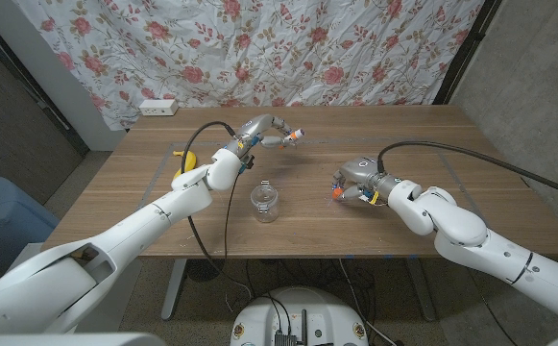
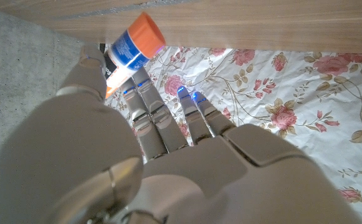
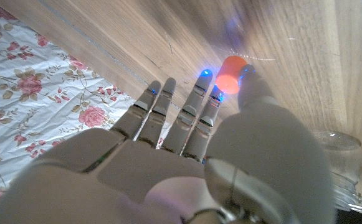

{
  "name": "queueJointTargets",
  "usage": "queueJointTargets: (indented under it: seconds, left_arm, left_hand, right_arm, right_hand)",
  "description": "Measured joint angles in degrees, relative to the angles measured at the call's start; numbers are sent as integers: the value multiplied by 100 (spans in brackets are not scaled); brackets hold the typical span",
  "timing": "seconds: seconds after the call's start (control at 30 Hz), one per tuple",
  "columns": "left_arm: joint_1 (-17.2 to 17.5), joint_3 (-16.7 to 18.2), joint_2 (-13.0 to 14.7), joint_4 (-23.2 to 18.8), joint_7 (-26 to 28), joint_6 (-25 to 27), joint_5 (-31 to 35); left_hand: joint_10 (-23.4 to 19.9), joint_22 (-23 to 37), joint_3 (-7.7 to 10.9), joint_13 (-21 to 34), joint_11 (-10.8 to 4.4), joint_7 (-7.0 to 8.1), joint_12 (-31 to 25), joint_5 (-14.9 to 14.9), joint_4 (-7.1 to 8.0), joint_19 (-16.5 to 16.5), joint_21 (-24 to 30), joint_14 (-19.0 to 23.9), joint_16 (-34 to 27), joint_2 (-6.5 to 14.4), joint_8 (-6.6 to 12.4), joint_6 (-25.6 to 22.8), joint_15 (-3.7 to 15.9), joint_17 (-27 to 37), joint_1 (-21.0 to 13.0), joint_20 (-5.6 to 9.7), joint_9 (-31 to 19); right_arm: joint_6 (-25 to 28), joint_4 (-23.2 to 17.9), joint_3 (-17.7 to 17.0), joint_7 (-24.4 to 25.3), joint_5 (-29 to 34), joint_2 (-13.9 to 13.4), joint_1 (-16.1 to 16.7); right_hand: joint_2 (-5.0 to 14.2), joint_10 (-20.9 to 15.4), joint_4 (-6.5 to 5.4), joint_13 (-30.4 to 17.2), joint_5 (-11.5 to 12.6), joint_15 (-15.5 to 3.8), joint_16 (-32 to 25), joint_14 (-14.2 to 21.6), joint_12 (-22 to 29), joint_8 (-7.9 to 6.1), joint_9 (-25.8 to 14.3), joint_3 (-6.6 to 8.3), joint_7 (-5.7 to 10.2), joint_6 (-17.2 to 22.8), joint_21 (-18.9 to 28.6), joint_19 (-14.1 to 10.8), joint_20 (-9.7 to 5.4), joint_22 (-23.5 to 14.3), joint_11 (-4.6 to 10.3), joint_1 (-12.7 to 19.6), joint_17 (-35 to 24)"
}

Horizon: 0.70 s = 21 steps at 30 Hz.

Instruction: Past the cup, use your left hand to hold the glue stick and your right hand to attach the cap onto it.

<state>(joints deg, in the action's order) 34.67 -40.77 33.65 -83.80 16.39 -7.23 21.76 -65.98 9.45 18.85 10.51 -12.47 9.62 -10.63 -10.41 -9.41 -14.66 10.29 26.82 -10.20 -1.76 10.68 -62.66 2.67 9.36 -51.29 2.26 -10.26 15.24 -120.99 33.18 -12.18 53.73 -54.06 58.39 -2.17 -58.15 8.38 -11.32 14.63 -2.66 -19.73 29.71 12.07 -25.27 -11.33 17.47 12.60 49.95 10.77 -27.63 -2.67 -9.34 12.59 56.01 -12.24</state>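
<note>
fingers (image 2: 148,106) of the left hand (image 1: 259,132) pinch a glue stick (image 1: 294,136) above the wooden table (image 1: 451,163), just above the middle of the head view. the stick's blue-and-white body and orange end (image 2: 148,31) stand out in the left wrist view, pressed between the thumb and the other fingers. right of centre in the head view, the right hand (image 1: 357,181) hangs low over the tabletop, its fingers curled around a small orange cap (image 1: 338,194); the right wrist view shows that cap (image 3: 232,74) caught between thumb and fingertips. the two hands are well apart, the stick higher in the frame than the cap. a clear glass cup (image 1: 265,203) stands upright on the table at the centre of the head view, nearer the robot than both hands. a yellow object (image 1: 190,160) lies by the left arm, left of centre. a floral cloth (image 1: 355,48) hangs across the upper frame, with a white power strip (image 1: 158,108) at its foot, upper left.
</note>
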Motion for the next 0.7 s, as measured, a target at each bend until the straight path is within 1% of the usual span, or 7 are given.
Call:
queueJointTargets:
  seconds: [0.13,0.17,0.27,0.3,0.4,0.57,0.7]
  left_arm:
    - [0,0,0,0,-25,-45,-52]
    - [1,-1,-11,41,-29,-52,-62]
    - [1,-1,-11,41,-36,-73,-87]
    - [21,0,-13,43,-38,-77,-96]
    - [36,10,-13,43,-41,-87,-118]
    - [42,13,-13,42,-50,-123,-156]
    - [84,24,-20,38,-56,-136,-165]
  left_hand:
    - [0,0,0,-1,0,0,5,0,0,0,0,0,0,0,0,0,0,0,0,0,0]
    - [0,0,0,-1,0,0,5,0,0,0,0,0,0,0,0,0,0,0,0,0,0]
    - [0,0,0,-1,0,0,5,0,0,0,0,0,0,0,0,0,0,0,0,0,0]
    - [0,0,0,-1,0,0,5,0,0,0,0,0,0,0,0,0,0,0,0,0,0]
    - [0,0,0,0,0,0,5,1,0,0,0,0,0,0,0,0,0,0,0,0,0]
    - [21,0,0,4,-21,0,6,1,0,0,0,0,0,0,0,0,0,0,0,0,0]
    - [21,0,0,4,-21,0,6,1,0,0,0,0,0,0,0,0,0,0,0,0,0]
  right_arm:
    - [0,-73,-66,0,0,11,58]
    - [202,-88,-83,78,-179,13,71]
    - [213,-140,-142,86,-193,14,115]
    - [323,-164,-167,161,-330,14,132]
    - [393,-212,-215,240,-439,0,163]
    - [393,-276,-275,240,-439,-36,199]
    - [563,-294,-293,407,-689,-42,210]
  right_hand:
    - [1,0,0,0,0,0,10,0,-1,0,2,0,0,0,0,0,0,0,0,-1,0]
    - [32,0,0,0,0,0,27,0,-21,1,3,0,0,-1,0,0,0,0,0,-32,0]
    - [46,0,-24,0,0,0,27,0,-21,1,2,-24,0,-1,0,0,0,0,0,-46,0]
    - [45,0,-24,0,0,0,27,0,-21,2,1,-24,0,-1,0,1,-1,0,0,-46,0]
    - [45,1,-24,0,0,0,27,0,-21,32,-2,-24,0,-1,0,24,-20,0,0,-46,-1]
    - [45,1,-24,0,0,0,27,-1,-43,33,-2,-24,-1,-2,0,44,0,-1,0,-45,-1]
    - [45,1,-24,0,0,0,27,-1,-43,33,-2,-24,-1,-2,0,44,0,-1,0,-45,-1]
